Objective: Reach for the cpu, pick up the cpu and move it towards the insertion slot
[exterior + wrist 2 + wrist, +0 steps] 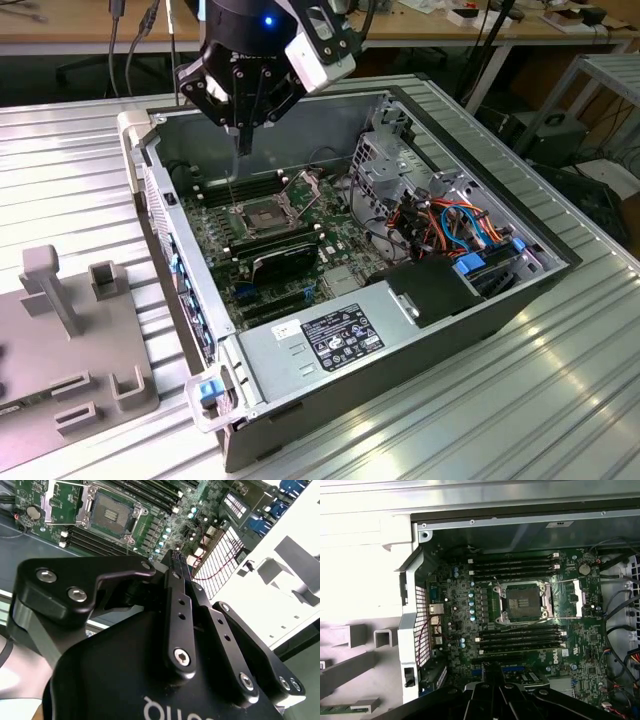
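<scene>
One gripper, its fingers drawn narrow with the tips meeting, hangs above the open computer case. Whether anything thin is pinched between the tips cannot be told. The insertion slot lies flat on the green motherboard, below the gripper. In the first wrist view its dark centre is exposed, its cover plate swung aside, with black memory slots on both sides. A grey fixture stands on the ribbed table beside the case.
</scene>
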`<state>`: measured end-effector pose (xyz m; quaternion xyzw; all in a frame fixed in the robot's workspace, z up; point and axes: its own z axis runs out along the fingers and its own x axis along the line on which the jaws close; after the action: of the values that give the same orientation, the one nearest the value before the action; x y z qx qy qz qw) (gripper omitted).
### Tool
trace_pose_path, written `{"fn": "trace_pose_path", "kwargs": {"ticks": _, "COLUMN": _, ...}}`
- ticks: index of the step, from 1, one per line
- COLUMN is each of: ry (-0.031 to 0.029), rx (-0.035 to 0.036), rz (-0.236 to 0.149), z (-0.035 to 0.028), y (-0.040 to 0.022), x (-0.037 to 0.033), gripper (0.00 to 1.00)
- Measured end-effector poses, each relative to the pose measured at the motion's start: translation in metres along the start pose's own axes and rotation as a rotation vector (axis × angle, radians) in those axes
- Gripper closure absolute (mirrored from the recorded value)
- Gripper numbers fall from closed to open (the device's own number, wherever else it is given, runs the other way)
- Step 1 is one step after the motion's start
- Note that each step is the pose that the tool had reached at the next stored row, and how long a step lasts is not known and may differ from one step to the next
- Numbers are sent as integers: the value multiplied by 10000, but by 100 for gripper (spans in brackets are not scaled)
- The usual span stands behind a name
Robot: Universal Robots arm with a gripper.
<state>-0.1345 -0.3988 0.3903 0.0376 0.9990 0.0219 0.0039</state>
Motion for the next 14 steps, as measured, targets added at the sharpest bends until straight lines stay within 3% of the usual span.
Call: {"fn": "trace_pose_path", "kwargs": {"ticks": 14, "ry": 75, "rx": 5, "rz": 4, "z": 11, "y": -2, "x": 15, "gripper": 89}}
